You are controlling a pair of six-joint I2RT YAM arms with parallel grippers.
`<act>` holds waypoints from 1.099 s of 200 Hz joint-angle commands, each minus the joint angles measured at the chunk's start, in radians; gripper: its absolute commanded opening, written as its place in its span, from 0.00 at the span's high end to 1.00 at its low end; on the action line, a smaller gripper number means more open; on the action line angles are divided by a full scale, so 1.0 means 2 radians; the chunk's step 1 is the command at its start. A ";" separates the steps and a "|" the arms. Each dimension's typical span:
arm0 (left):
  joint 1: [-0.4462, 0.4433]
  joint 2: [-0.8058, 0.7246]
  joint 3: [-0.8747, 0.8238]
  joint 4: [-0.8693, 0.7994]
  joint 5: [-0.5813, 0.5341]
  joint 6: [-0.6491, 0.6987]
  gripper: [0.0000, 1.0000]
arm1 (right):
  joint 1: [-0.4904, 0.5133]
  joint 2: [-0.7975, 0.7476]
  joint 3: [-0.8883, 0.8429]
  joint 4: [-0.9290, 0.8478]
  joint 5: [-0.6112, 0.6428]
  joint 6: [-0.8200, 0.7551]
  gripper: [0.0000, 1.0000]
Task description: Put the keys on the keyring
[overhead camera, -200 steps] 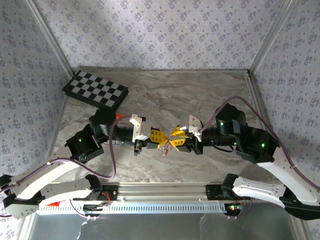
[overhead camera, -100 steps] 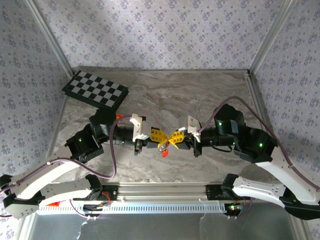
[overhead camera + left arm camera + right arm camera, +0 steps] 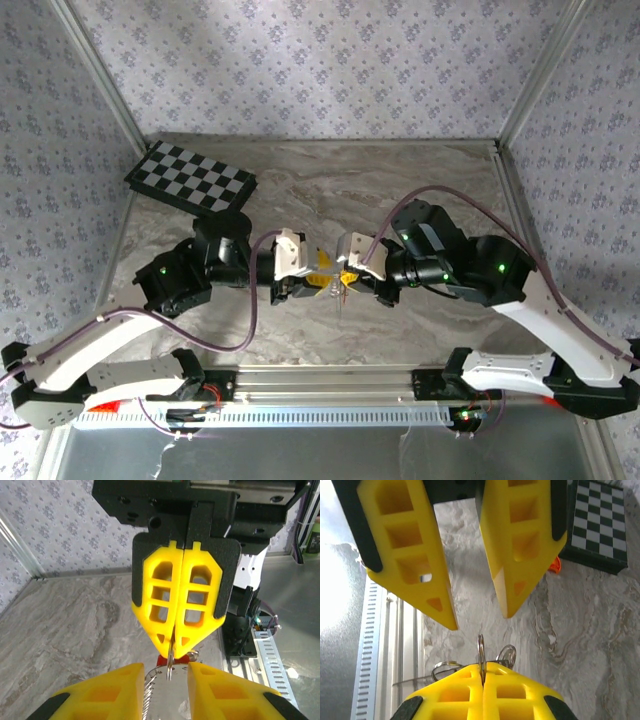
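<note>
Over the middle of the marble table (image 3: 330, 190) my two grippers meet tip to tip. My right gripper (image 3: 347, 279) (image 3: 482, 668) is shut on a thin silvery ring of the keyring (image 3: 481, 650), seen edge-on. Two small loops (image 3: 506, 655) stick out beside it. In the left wrist view a ridged, chain-like edge of the keyring (image 3: 146, 695) hangs between my left gripper's (image 3: 165, 666) parted fingers, close to the left one. A key's red head (image 3: 162, 659) shows just behind the right gripper's tip. My left gripper (image 3: 320, 283) stands open around the ring without pinching it.
A black-and-white checkerboard (image 3: 190, 178) lies at the back left, with a small orange piece (image 3: 555, 564) beside it. The slotted aluminium rail (image 3: 320, 380) runs along the near edge under both arms. Patterned walls close in three sides.
Both arms have drawn closer together. The right gripper shut on the ring while the left still held it. The left jaws have now parted.
</note>
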 commanded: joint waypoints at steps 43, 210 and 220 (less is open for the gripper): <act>-0.002 0.006 -0.005 0.016 0.011 0.003 0.70 | -0.001 0.012 0.023 -0.012 -0.022 -0.024 1.00; -0.001 -0.007 -0.018 0.076 0.044 -0.023 1.00 | -0.017 -0.023 -0.006 0.035 -0.058 0.003 0.90; -0.001 -0.011 -0.019 0.086 0.051 -0.029 1.00 | -0.017 -0.029 -0.011 0.045 -0.060 0.008 0.85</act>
